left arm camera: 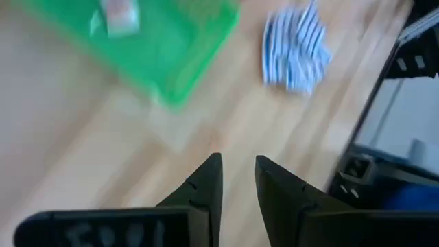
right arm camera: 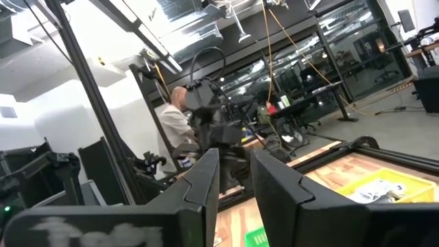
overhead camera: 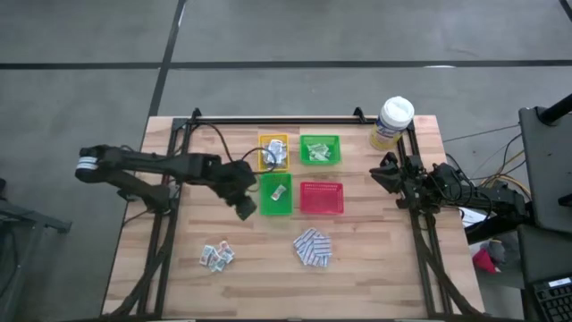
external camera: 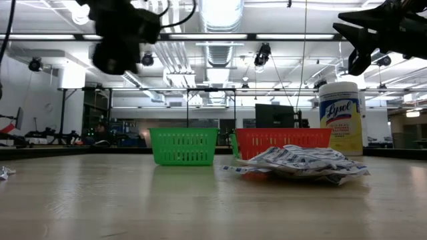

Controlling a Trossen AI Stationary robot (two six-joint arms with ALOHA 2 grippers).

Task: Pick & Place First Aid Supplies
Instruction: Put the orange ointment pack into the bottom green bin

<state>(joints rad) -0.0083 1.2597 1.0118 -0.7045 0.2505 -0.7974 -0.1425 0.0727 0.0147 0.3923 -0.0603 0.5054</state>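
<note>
Packets (overhead camera: 312, 248) look light, thin and slippery (pinch one by an edge), while the left gripper (overhead camera: 247, 208) hovers empty, fingers slightly parted.

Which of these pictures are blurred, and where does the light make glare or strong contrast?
Left wrist view: motion blur smears the green tray and the blue-and-white pads. Low view: bright ceiling lamps leave the left gripper a dark silhouette. High view: even light, sharp. Right wrist view: glare on the windows behind.
</note>
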